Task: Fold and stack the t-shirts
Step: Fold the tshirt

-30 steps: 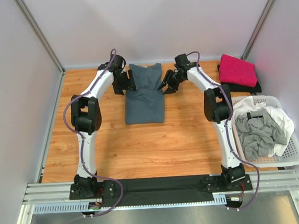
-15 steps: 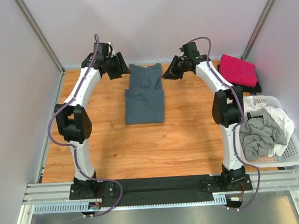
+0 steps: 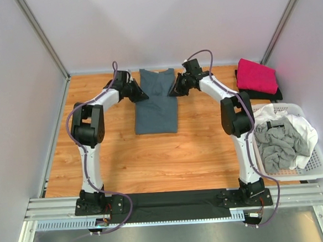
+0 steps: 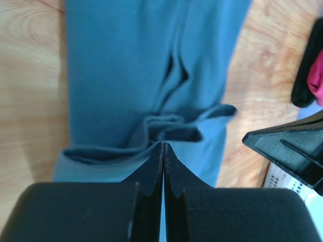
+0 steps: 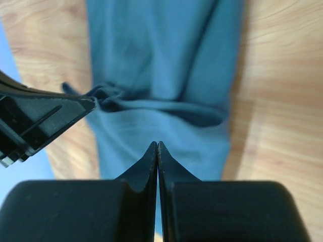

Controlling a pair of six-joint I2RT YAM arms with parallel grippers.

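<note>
Near right, the white basket [image 3: 315, 169] holds crumpled grey [image 3: 277, 146] and white shirts [image 3: 305, 130]. Mid-table and farther back, the slate-blue t-shirt [image 3: 156, 107] lies folded into a narrow strip. Both arms bend inward. The left gripper [image 3: 142, 94] is closed just over its fold, toward the left side. The right gripper [image 3: 172, 92] is closed at the right edge, hold unclear. A folded magenta shirt [image 3: 255, 75] lies far right.

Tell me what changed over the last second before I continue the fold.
Both arms swung up toward the far edge, then came back down to the fold across the middle of the blue-grey shirt. The left claw and right claw, open earlier, are now shut toward its two sides; whether cloth is pinched I cannot tell. The shirt itself, the pink shirt and the basket have not moved.
</note>
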